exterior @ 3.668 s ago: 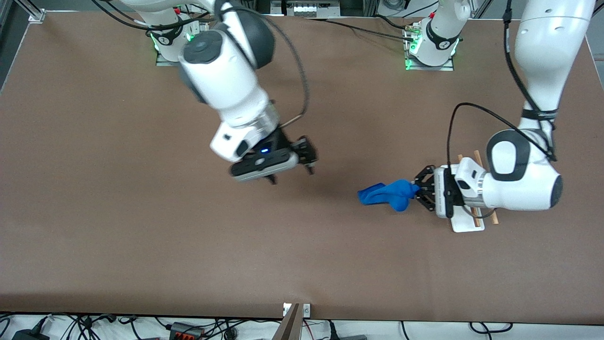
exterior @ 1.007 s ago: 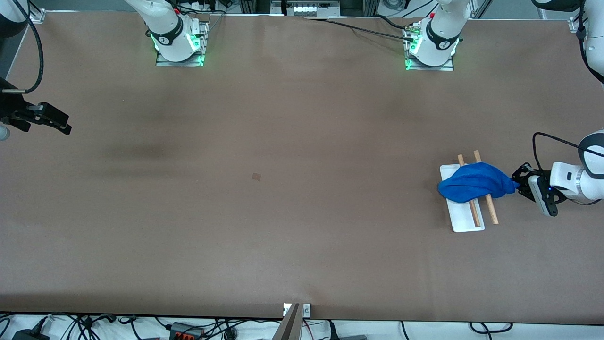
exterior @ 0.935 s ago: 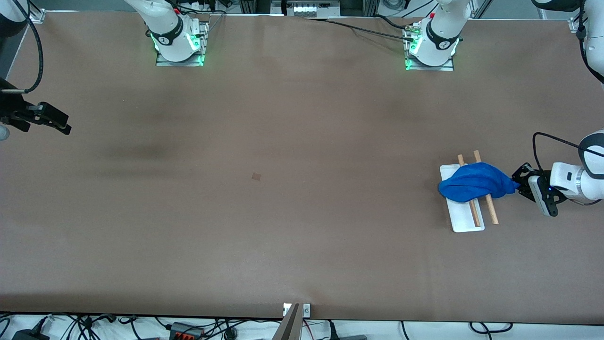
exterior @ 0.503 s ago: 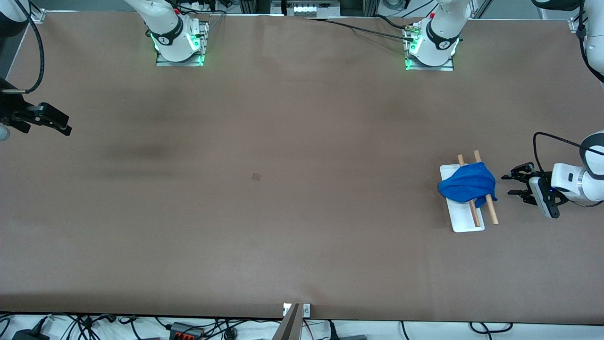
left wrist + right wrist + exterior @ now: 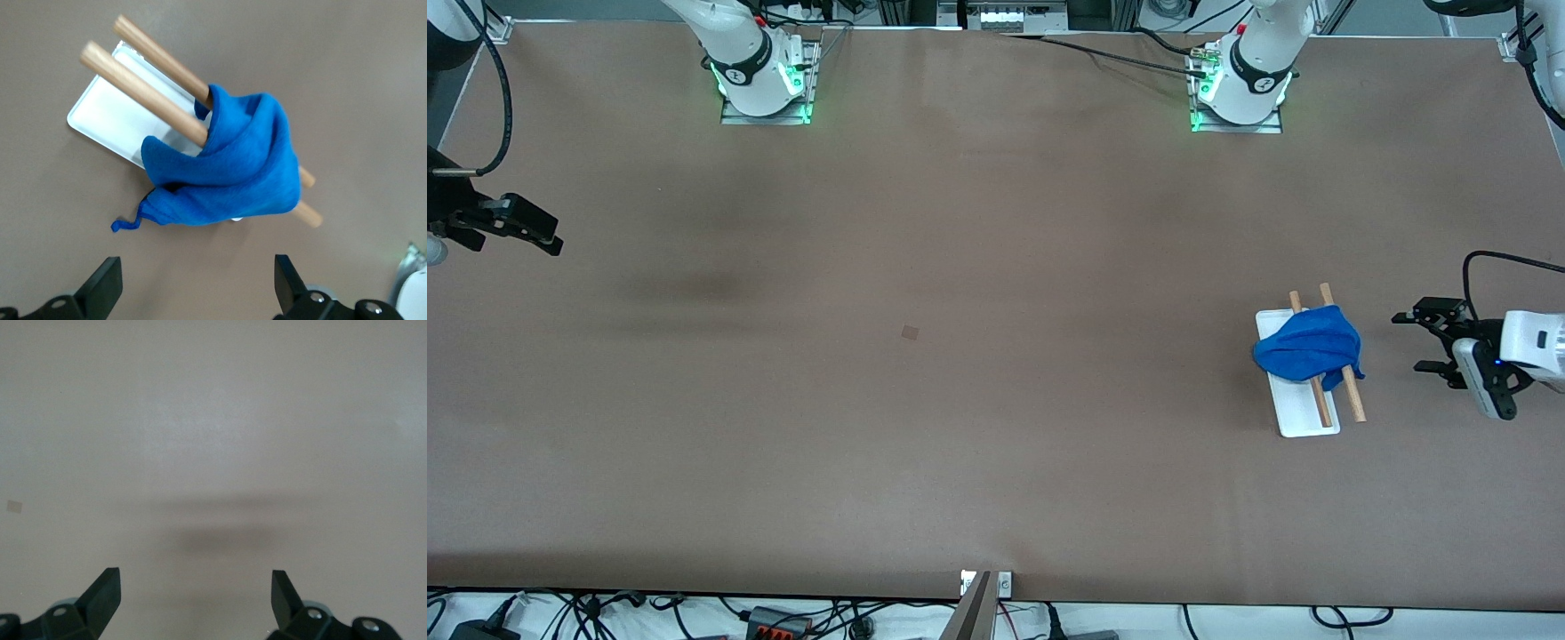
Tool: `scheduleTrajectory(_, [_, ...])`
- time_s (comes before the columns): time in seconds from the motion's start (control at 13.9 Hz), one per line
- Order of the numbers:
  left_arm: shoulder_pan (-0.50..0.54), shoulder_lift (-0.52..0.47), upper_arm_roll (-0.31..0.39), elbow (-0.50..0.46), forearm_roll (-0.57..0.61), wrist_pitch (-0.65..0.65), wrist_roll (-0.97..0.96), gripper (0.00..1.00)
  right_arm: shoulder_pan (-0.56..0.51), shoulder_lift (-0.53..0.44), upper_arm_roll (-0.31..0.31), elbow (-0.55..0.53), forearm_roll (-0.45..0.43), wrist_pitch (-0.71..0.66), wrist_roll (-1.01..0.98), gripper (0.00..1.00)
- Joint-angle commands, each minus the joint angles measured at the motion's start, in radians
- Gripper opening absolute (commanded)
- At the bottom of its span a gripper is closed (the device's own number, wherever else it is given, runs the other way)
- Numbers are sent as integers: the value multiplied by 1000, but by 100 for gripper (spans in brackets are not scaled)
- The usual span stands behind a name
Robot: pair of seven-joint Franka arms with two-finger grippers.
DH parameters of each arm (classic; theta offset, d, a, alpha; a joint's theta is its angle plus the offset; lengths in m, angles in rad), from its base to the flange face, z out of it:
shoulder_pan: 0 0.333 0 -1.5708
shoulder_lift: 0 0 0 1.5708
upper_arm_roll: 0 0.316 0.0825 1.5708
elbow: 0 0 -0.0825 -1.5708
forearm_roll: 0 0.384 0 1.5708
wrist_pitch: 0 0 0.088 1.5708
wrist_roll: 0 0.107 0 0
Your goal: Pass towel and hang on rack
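Front camera looks down from high — left wrist camera shares its towel [image 5: 1307,345] and rack [image 5: 1303,422].

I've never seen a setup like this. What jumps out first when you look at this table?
The bright blue towel stands out, draped in a bunch over the two wooden rods of a small white rack toward the left arm's end of the brown table. Just beside it the left gripper hangs with its fingers open, holding nothing. The right gripper waits open at the right arm's end of the table.
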Motion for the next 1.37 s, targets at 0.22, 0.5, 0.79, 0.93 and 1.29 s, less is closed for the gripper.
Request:
scheduleTrajectory(0.22, [-69, 4, 7, 255, 31, -239, -279, 100, -20, -5, 23, 8, 10, -2, -9, 100])
scheduleTrajectory(0.5, [-84, -3, 1, 326, 25, -300, -390, 100, -49, -10, 69, 8, 10, -2, -4, 100])
scheduleTrajectory(0.79, [-90, -34, 1, 424, 26, -391, -589, 100, -55, -13, 64, 8, 10, -2, -3, 100])
scheduleTrajectory(0.93, [-127, -81, 4, 415, 54, -403, -739, 100, -52, -15, 66, 8, 10, -8, -3, 100])
scheduleTrajectory(1.29, [-199, -117, -22, 410, 150, -445, -886, 100, -50, -12, 66, 7, 12, -8, -3, 100])
